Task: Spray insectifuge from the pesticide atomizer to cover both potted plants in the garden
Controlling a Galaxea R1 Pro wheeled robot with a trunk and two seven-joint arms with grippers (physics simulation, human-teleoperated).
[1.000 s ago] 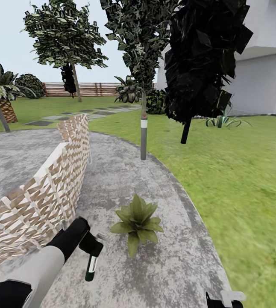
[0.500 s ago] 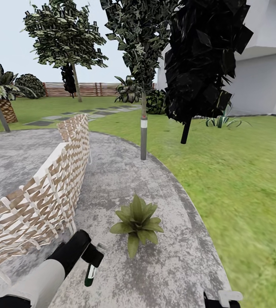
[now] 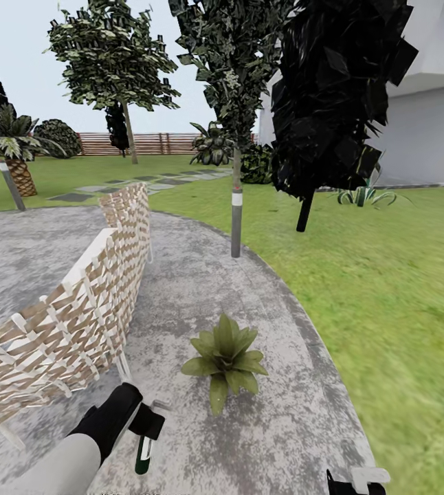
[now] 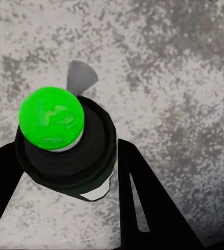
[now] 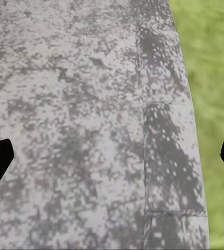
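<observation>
One potted plant (image 3: 225, 357), a low rosette of broad green leaves, stands on the grey mottled patio (image 3: 263, 426); its leaves hide the pot. My left gripper (image 3: 146, 427) is shut on the pesticide atomizer (image 3: 143, 450), which hangs dark green below it, left of the plant and short of it. In the left wrist view the atomizer's black head with its green spot (image 4: 52, 117) sits between the black fingers (image 4: 143, 208) above bare paving. My right gripper (image 5: 112, 159) is open over the patio's edge, with nothing between its fingertips; its tip also peeks in at the head view's lower edge (image 3: 356, 480).
A woven wicker screen (image 3: 78, 309) curves along the left. A thin tree trunk (image 3: 236, 227) rises at the patio's far rim, a dark tree (image 3: 304, 206) beside it. Lawn (image 3: 401, 309) spreads right; a palm (image 3: 19, 175), wooden fence (image 3: 153, 143) and white building (image 3: 428, 137) lie beyond.
The whole picture has shifted slightly to the right, so the camera moved. My left gripper with the atomizer has sunk lower in the head view, nearer my body.
</observation>
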